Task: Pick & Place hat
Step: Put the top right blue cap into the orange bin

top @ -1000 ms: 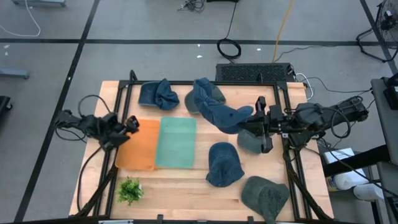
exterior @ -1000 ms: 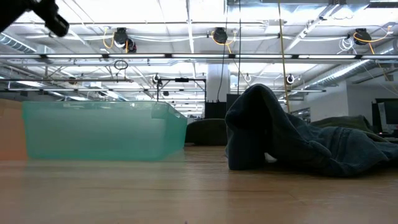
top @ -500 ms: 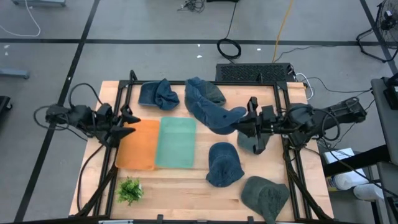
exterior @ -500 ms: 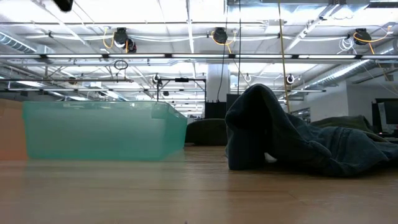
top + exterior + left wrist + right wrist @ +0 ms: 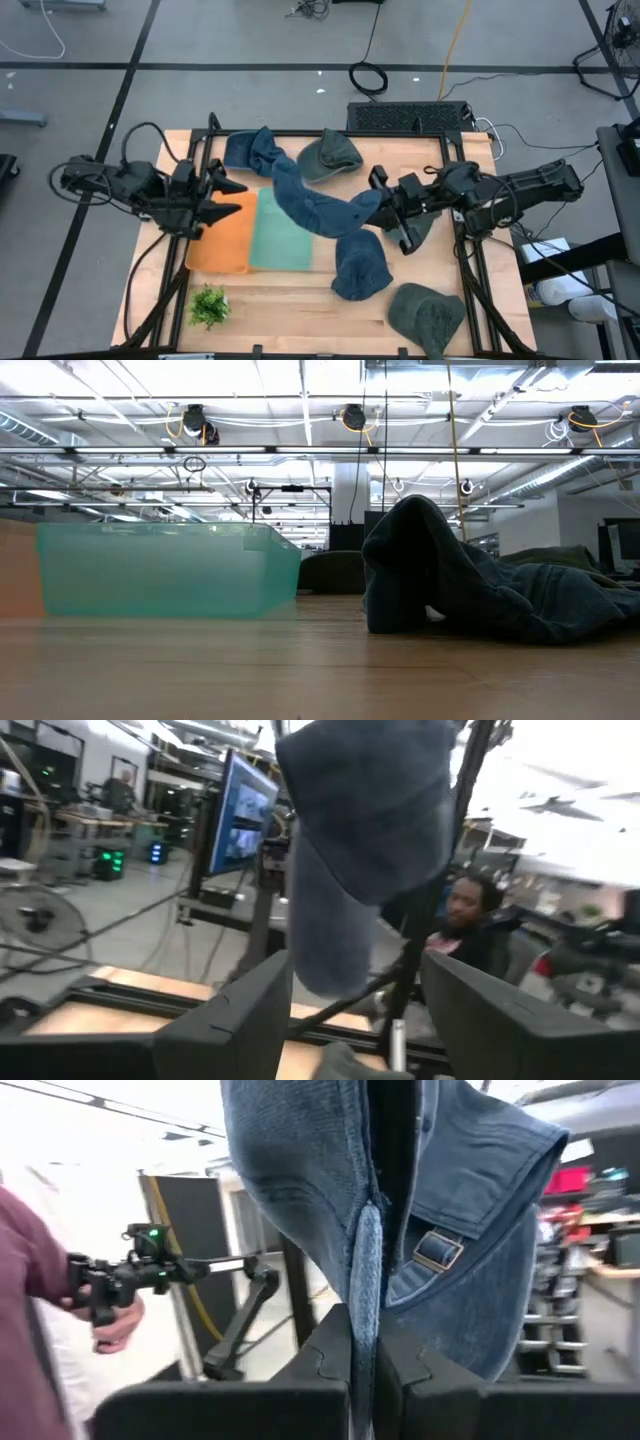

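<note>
Left gripper [image 5: 222, 198] hangs over the left part of the table [image 5: 300, 295], its fingers spread and holding nothing, pointing right above the orange bin [image 5: 222, 240]; just right of that bin sits the green bin [image 5: 283, 232], and a small green plant [image 5: 209, 306] stands near the table's near left corner. At the far edge lies a crumpled blue hat [image 5: 250, 152], and to its right an olive hat [image 5: 331, 155]. Right gripper [image 5: 381, 209], right of the table's middle, has its fingers pressed together on the back edge of a long blue hat [image 5: 310, 205], which is lifted off the table and stretches leftward from the fingers over the green bin; the right wrist view shows this hat [image 5: 330, 1190] pinched between the dark fingers [image 5: 325, 1370], a strap buckle visible on it, and the left wrist view shows it [image 5: 360, 830] hanging ahead. Nearer, another blue hat [image 5: 359, 265] lies on the wood, and a dark green hat [image 5: 427, 316] sits at the near right corner
</note>
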